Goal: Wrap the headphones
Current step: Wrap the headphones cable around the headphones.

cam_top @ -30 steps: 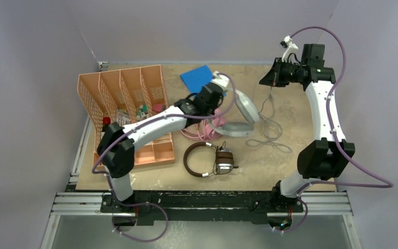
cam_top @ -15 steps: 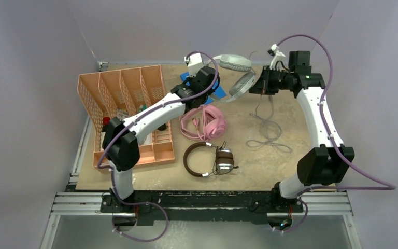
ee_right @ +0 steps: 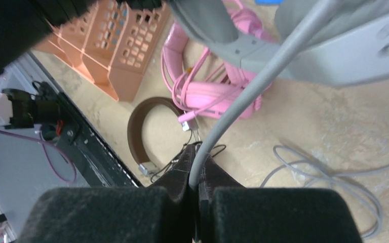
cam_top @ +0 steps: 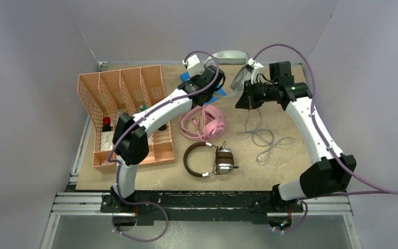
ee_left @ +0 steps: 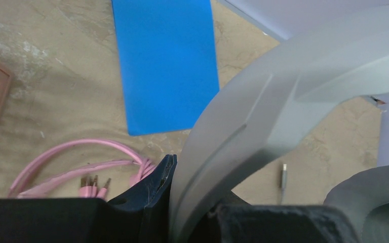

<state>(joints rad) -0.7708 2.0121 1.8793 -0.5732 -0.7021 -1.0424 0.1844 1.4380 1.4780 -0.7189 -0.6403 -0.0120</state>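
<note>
Nearest the arm bases, a brown-and-silver over-ear headset (cam_top: 223, 160) lies flat on the tan tabletop (cam_top: 274, 174), its thin black cable bunched against one earcup; whether that bunch counts as a wrap cannot be told from here. Just beyond it rests a pink padded headset (cam_top: 210, 122), its pink cord (ee_left: 76, 167) wound around the band. To the right, a grey cable (ee_right: 256, 86) rises from slack coils on the table into the right gripper (ee_right: 197, 190), whose fingers are pinched together on the cord. Farther back, the light-grey plastic headset (ee_left: 283, 96) hangs in the air above the far edge of the table, its headband clamped in the closed left gripper (ee_left: 197, 217). Below it lies a flat blue rectangular card (ee_left: 164, 61), and a slotted orange plastic desk organiser (cam_top: 119, 93) stands at far left. Judging by the long slack on the table, winding of the grey cord has hardly begun. The pink headset appears already wrapped, so part of the job seems to be done.
</note>
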